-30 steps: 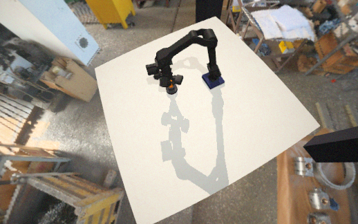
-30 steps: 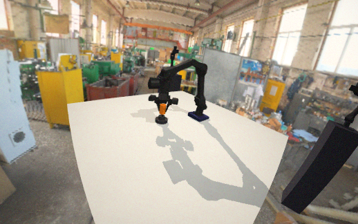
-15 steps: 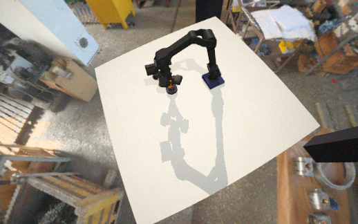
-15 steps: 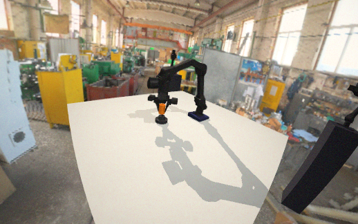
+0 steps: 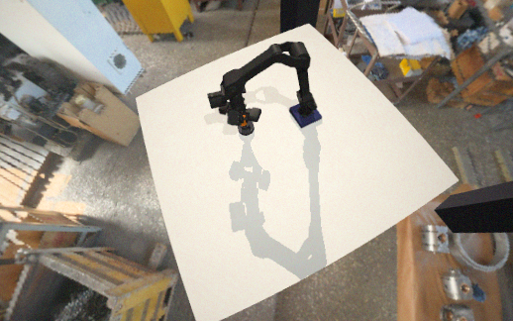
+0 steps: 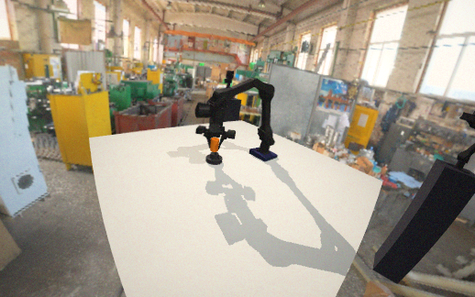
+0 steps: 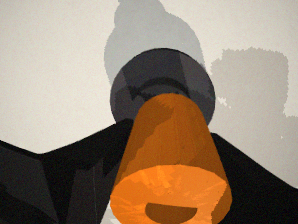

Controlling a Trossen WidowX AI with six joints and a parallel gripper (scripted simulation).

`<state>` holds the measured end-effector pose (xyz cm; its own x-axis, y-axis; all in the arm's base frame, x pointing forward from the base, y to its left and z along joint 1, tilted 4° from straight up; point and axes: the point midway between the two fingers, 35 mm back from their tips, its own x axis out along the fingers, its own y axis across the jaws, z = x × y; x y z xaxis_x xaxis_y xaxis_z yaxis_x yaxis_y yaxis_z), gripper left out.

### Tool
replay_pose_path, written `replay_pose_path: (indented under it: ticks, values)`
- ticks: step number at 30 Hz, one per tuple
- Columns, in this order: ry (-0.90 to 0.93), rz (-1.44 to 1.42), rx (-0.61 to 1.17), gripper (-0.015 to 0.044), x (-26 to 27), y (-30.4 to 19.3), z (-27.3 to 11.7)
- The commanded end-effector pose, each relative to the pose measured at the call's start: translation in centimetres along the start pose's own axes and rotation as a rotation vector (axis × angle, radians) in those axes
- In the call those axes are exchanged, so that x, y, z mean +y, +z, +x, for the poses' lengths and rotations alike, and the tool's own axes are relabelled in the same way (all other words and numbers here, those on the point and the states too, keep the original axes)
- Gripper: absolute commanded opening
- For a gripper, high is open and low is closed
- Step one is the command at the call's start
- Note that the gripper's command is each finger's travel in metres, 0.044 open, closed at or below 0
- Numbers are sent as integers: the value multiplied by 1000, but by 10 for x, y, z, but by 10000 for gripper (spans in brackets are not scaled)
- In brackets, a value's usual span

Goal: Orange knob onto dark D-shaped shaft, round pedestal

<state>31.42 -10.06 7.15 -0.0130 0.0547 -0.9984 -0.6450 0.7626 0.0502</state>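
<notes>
One arm (image 5: 257, 67) (image 6: 239, 90) stands on one dark blue base plate (image 5: 297, 120) (image 6: 255, 155) at the far part of one pale tabletop (image 5: 208, 198) (image 6: 160, 206). The arm carries one gripper (image 5: 244, 120) (image 6: 215, 144) (image 7: 170, 133), pointing down, with two black fingers, one at each side of the knob. The gripper is closed on one orange knob (image 5: 244, 120) (image 6: 215, 144) (image 7: 172, 135), with the knob filling the space between the two fingers. In the exterior view the knob looks upright. Under it sits one round dark pedestal (image 5: 246, 130) (image 6: 214, 159) (image 7: 122, 95), resting on the tabletop near the base plate but apart from it. The knob is above the pedestal, not down flat on it; in the exterior view a narrow dark part shows between the two. Whether the shaft's tip is inside the knob cannot be told. The wrist view shows one end face of the knob, bright orange, with one dark hole that has one straight side. Past the knob, the pedestal's round top is partly covered, and two shadow patches lie on the tabletop around it.
</notes>
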Motion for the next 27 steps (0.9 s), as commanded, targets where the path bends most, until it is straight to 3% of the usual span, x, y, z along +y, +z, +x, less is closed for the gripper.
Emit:
replay_pose_path:
  ticks: [1, 12, 19, 27]
  values:
    - [-2, -4, 4, 0, 1, -1, 1]
    - [-1, -4, 4, 0, 7, -5, -4]
    - [-1, -203, 4, 0, 7, -5, -3]
    - [-1, -213, 4, 0, 5, -4, -1]
